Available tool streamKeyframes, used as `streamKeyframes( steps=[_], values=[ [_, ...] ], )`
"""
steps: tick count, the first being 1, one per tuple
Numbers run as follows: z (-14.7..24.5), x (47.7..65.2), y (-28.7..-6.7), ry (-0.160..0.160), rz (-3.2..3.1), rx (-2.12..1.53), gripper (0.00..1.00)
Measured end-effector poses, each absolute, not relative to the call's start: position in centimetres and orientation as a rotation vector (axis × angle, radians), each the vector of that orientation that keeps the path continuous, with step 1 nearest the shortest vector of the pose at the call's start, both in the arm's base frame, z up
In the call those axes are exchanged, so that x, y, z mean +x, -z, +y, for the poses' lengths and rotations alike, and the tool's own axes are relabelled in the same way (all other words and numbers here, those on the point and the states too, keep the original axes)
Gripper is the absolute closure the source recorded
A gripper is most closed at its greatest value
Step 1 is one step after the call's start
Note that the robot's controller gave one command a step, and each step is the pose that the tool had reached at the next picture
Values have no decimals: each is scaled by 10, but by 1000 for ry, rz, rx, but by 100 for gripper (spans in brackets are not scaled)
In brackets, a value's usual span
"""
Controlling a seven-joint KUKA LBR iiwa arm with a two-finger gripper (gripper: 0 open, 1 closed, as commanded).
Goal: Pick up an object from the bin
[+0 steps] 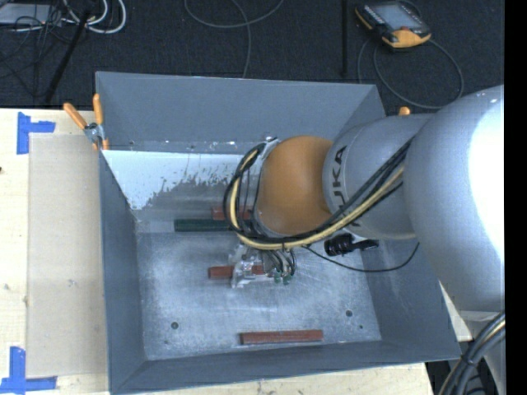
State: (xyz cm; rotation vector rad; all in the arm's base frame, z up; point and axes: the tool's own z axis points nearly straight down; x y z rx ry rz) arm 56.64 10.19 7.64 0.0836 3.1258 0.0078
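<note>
Gripper (257,273) low in bin (165,336) at short red-brown stick's (220,273) right end, grip state can't tell; dark green stick (200,225) above that stick, long red-brown bar (280,336) below it.

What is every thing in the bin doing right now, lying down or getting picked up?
gripper: down low mid-bin, at the short reddish piece; hold cannot be told.
short reddish piece: flat on the bin floor, right end at the gripper.
dark green stick: flat by the back wall, right end behind the arm.
long brown bar: flat near the front wall, alone.
</note>
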Motion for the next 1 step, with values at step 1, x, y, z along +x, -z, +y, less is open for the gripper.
streamKeyframes(
  steps=[1],
  values=[
    [65, 565, -211, 0, 3136, 167, 100]
  ],
)
